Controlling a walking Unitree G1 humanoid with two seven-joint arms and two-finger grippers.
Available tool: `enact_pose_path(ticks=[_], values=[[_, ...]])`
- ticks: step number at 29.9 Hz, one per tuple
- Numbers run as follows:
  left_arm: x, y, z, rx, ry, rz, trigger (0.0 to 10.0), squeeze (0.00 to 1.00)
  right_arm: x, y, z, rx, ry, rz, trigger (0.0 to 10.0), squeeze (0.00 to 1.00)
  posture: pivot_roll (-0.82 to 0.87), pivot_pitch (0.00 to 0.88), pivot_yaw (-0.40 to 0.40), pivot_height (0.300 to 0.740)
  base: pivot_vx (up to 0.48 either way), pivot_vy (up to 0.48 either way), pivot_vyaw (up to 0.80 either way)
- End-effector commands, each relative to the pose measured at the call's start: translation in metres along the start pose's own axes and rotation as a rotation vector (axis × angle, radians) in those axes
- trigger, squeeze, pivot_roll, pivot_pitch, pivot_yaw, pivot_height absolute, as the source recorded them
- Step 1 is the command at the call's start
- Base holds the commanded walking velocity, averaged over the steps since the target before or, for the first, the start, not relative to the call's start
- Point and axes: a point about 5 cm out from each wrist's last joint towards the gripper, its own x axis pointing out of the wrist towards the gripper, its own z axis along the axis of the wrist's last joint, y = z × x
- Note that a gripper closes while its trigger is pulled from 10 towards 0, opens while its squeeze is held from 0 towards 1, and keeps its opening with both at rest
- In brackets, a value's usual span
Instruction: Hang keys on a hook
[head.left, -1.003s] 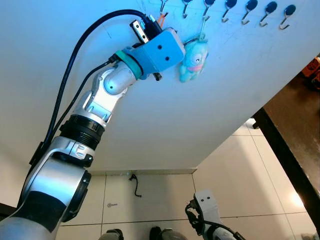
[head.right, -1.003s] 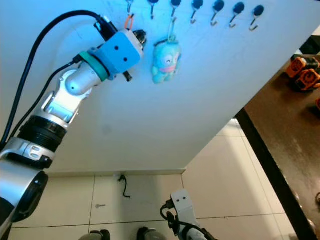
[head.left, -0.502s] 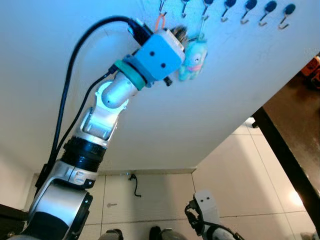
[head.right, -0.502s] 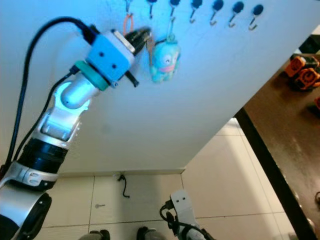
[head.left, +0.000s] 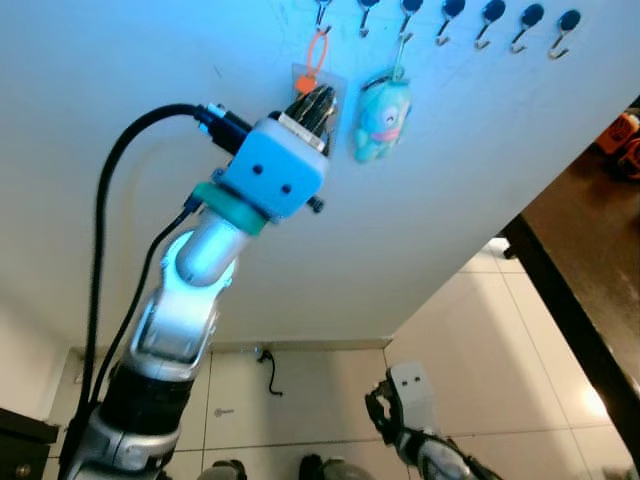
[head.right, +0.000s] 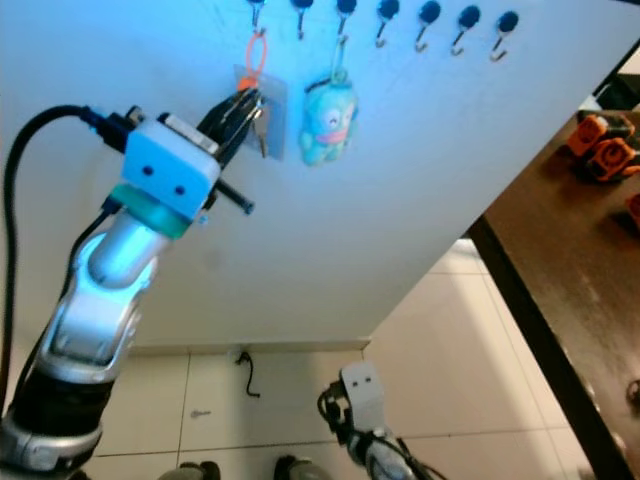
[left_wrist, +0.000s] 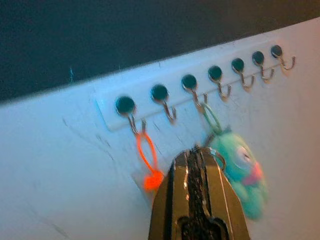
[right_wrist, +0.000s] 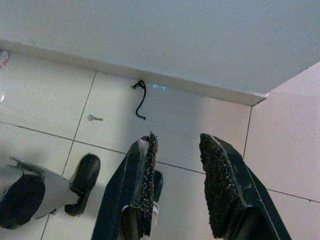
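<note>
R gripper (right_wrist: 175, 192) hangs low over pale floor tiles (right_wrist: 45, 95), fingers parted, nothing in them. L gripper (head.right: 243, 108) raised to white wall (head.left: 420, 200), black fingers pressed together on silver keys (head.right: 262, 122). Their orange loop (head.left: 316, 48) hangs on leftmost metal hook (left_wrist: 134, 122), beside teal plush keychain (head.left: 381, 117).

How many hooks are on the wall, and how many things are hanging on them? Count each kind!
Black-topped metal hooks: 7
Orange loop strap: 1
Teal plush toy: 1
Total: 9
</note>
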Motion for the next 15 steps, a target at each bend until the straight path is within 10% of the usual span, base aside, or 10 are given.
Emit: enact_pose_path(ticks=[1,10,15], values=[[-0.002,-0.007,-0.002,-0.039,0.029,-0.006,10.0,0.0,0.0,-0.003,0.003,0.02,-0.02,-0.016,10.0,0.0,0.0,0.101,-0.056,0.74,0.0,0.0,0.0],[-0.002,-0.007,-0.002,-0.085,0.06,0.027,10.0,0.0,0.002,-0.005,0.008,0.028,-0.034,-0.023,10.0,0.0,0.0,0.096,-0.056,0.74,0.0,0.0,0.0],[-0.056,-0.03,-0.042,0.037,0.282,-0.223,10.0,0.0,-0.01,-0.014,-0.018,-0.014,0.096,-0.05,10.0,0.0,0.0,0.056,-0.055,0.74,0.0,0.0,0.0]])
